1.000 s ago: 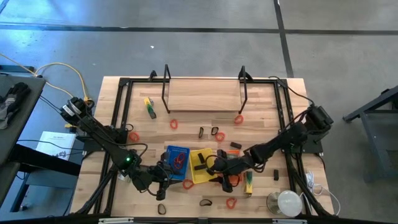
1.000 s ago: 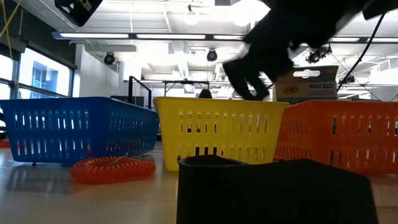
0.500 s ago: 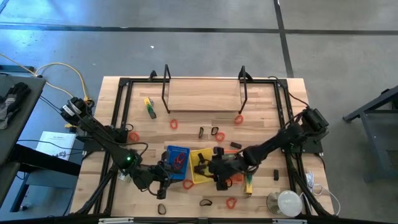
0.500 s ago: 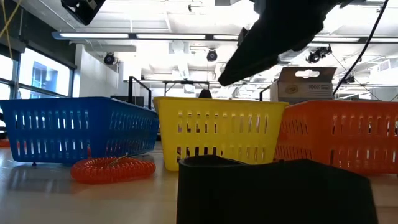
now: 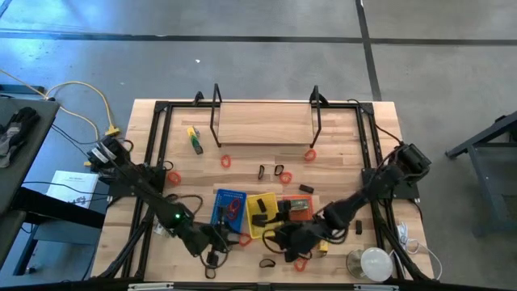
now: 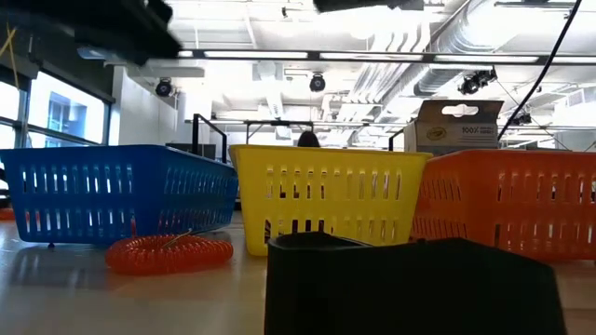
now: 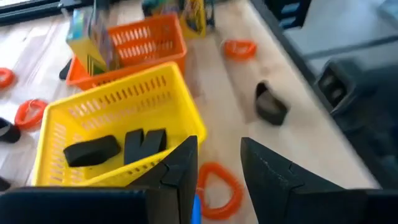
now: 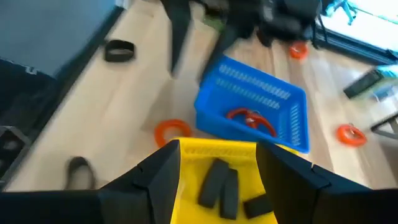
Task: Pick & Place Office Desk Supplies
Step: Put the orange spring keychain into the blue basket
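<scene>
A: How do the jaws stand?

B: The right gripper (image 8: 217,171) has its jaws spread wide with nothing between them, hanging over the near edge of the yellow tray (image 8: 214,152). The left gripper (image 7: 217,165) has its jaws parted more narrowly, also bare, just off the yellow tray's corner.

A: And the supplies?

B: Three black pieces (image 7: 118,146) lie inside the yellow tray. A red loop (image 8: 250,118) lies in the blue tray (image 8: 252,102). Another red loop (image 7: 217,190) lies on the table (image 7: 292,130) just beside the left jaws, with a black clip (image 7: 270,106) farther out.

A: Anything else?

B: From above, both grippers sit near the table's front edge, left (image 5: 214,242) before the blue tray, right (image 5: 279,241) before the yellow one. The orange tray (image 7: 140,40) stands beside the yellow.
</scene>
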